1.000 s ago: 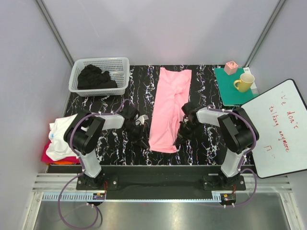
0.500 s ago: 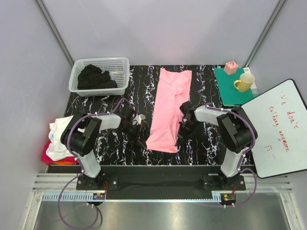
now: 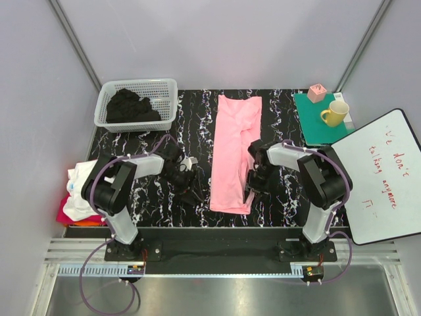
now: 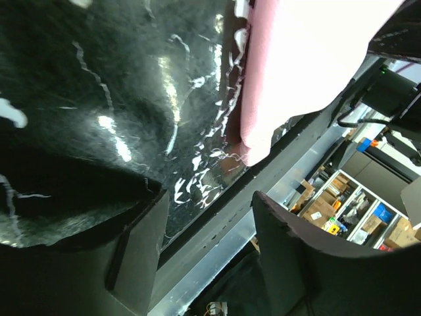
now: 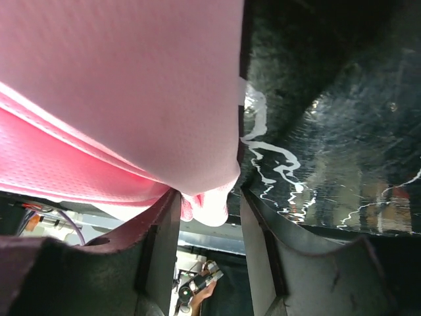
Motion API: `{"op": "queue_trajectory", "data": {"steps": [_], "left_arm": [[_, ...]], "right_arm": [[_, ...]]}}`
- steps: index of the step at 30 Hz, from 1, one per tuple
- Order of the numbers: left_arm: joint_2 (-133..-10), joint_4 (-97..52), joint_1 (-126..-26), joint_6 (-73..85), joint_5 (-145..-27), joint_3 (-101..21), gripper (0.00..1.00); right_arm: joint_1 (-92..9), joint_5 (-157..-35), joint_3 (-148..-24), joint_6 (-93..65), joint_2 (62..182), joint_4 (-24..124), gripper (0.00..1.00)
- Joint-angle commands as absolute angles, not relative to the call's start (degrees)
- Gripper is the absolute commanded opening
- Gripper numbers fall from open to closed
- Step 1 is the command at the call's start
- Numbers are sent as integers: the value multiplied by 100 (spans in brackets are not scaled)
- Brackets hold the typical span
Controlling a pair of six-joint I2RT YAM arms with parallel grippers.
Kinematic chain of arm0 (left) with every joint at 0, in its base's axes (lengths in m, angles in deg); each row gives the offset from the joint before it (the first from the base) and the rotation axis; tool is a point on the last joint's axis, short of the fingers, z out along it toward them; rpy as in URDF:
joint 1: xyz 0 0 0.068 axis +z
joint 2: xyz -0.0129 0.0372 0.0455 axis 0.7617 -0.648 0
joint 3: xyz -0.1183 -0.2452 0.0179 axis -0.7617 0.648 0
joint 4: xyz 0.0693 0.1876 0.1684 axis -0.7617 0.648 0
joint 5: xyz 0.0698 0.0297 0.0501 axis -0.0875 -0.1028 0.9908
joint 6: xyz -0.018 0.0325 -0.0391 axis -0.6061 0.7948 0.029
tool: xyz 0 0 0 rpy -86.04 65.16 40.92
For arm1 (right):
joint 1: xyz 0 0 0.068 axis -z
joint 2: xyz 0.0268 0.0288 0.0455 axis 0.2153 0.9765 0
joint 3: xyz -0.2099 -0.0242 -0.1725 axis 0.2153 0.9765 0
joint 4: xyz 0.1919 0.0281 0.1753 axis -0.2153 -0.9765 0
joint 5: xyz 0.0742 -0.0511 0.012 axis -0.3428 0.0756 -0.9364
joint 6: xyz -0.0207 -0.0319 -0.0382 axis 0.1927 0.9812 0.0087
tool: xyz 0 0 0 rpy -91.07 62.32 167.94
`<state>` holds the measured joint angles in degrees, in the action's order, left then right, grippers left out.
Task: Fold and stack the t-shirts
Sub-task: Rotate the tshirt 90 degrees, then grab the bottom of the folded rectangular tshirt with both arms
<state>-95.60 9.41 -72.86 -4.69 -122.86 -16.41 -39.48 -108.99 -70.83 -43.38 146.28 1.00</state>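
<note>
A pink t-shirt [image 3: 233, 151], folded into a long strip, lies flat down the middle of the black marbled table. Its near end reaches almost to the front edge. My left gripper [image 3: 189, 194] sits low just left of that near end, open and empty; in the left wrist view the pink t-shirt [image 4: 296, 66] lies off to the right of the left gripper [image 4: 207, 243]. My right gripper [image 3: 251, 191] stands at the near right corner, open, with the corner of the pink t-shirt [image 5: 131, 85] lying loose between the fingers of the right gripper [image 5: 209, 230]. A stack of folded shirts [image 3: 79, 187], white on top, rests at the left edge.
A white basket [image 3: 164, 89] holding dark clothes [image 3: 131, 105] stands at the back left. At the back right a green mat [image 3: 312, 128] carries a yellow mug [image 3: 335, 113] and a pink cube [image 3: 317, 92]. A whiteboard [image 3: 385, 178] leans at the right.
Both grippers have gone from shut to open and let go of the pink shirt's near end. That end has dropped flat, lying straighter and nearer the front edge.
</note>
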Motion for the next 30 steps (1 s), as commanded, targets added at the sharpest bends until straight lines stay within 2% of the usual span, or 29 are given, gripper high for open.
{"op": "queue_trajectory", "data": {"steps": [1, 5, 8, 10, 12, 14, 20, 25, 30], "left_arm": [[-9806, 988, -7264, -301, -11803, -1950, 58], [-9983, 980, -7281, -354, -11883, -2258, 53], [-10079, 988, -7369, -406, -11927, -2443, 53], [-10184, 980, -7501, -433, -11935, -2557, 57], [-10220, 988, -7641, -477, -11936, -2619, 64], [-10246, 971, -7729, -521, -11874, -2619, 65], [-10352, 883, -7993, -635, -11839, -2628, 57], [-10387, 839, -8037, -688, -11812, -2663, 44], [-10492, 830, -8090, -749, -11777, -2795, 42]], "right_arm": [[-3950, -10537, -6987, -4299, 14259, -41, 48], [-3942, -10511, -6872, -4378, 13978, -103, 48], [-3942, -10476, -6854, -4466, 13584, -200, 49], [-3942, -10484, -6828, -4527, 13390, -209, 49], [-3942, -10485, -6854, -4545, 13135, -209, 54], [-3942, -10415, -6846, -4606, 12942, -244, 57], [-3942, -10397, -6380, -4581, 13194, -235, 58], [-3942, -10326, -6161, -4536, 13432, -68, 53], [-3942, -10353, -6169, -4510, 13617, 134, 52]]}}
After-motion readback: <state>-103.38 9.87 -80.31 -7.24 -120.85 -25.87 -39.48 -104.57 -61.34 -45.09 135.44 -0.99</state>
